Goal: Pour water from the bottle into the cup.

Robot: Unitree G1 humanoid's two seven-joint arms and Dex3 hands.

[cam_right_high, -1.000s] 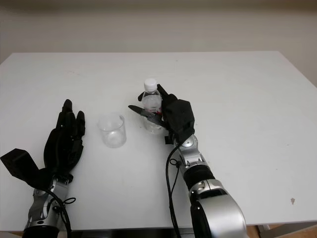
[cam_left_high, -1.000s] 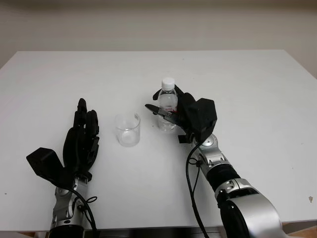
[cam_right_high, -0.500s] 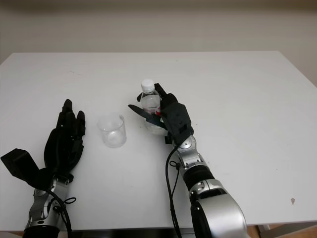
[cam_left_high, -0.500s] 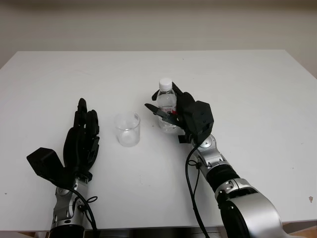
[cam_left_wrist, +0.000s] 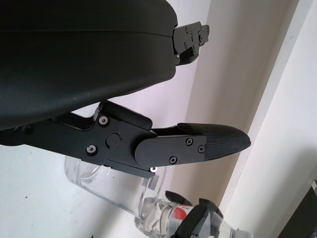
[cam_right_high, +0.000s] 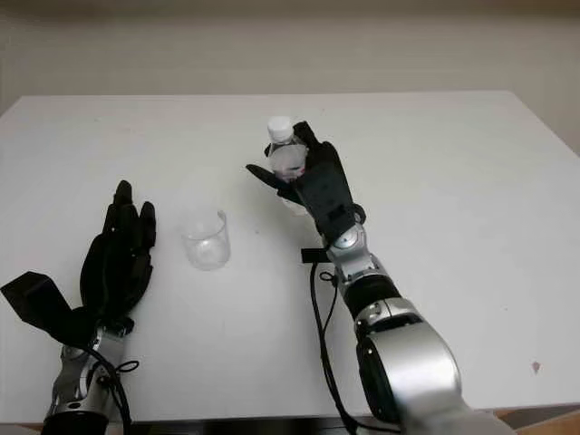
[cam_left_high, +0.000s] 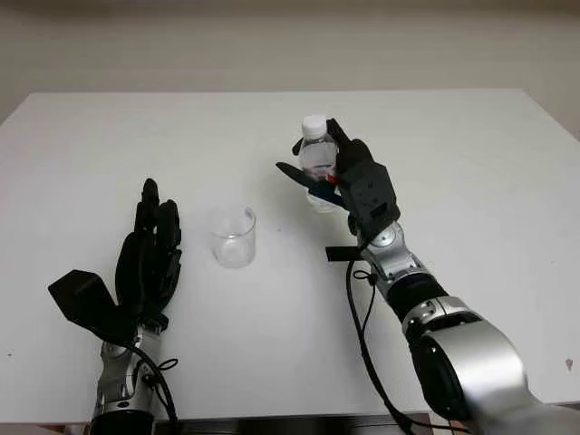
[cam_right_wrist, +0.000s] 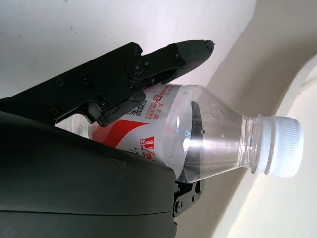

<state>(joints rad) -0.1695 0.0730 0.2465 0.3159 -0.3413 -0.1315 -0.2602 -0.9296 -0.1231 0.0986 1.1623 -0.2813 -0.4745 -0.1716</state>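
So the right hand [cam_left_high: 349,177] has the bottle [cam_left_high: 318,163] wrapped up in its fingers [cam_right_wrist: 148,64], gripping it around the labelled middle. The bottle is clear plastic with a red and white label, and its white cap [cam_right_wrist: 282,147] is on. It sits pretty much upright in the grip, the cap poking out above the fingers. In the head views it looks lifted off the table [cam_left_high: 471,154], but I can't say that for sure.

The cup [cam_left_high: 233,236] is a clear tumbler standing upright on the table, off to the left of the right hand and a bit nearer the robot, well apart from the bottle. It sits between the two hands, closer to the left one. Can't tell if there's anything in it.

The left hand [cam_left_high: 149,263] is open and holding nothing, over the table just left of the cup, not touching it, fingers pointing away from the robot. From the left wrist view you can see one black finger [cam_left_wrist: 198,144] reaching out with the cup's rim [cam_left_wrist: 119,188] beyond it, and past that the bottle in the other hand's grip.

The table is plain white, with a pale wall [cam_left_high: 290,45] behind its far edge.
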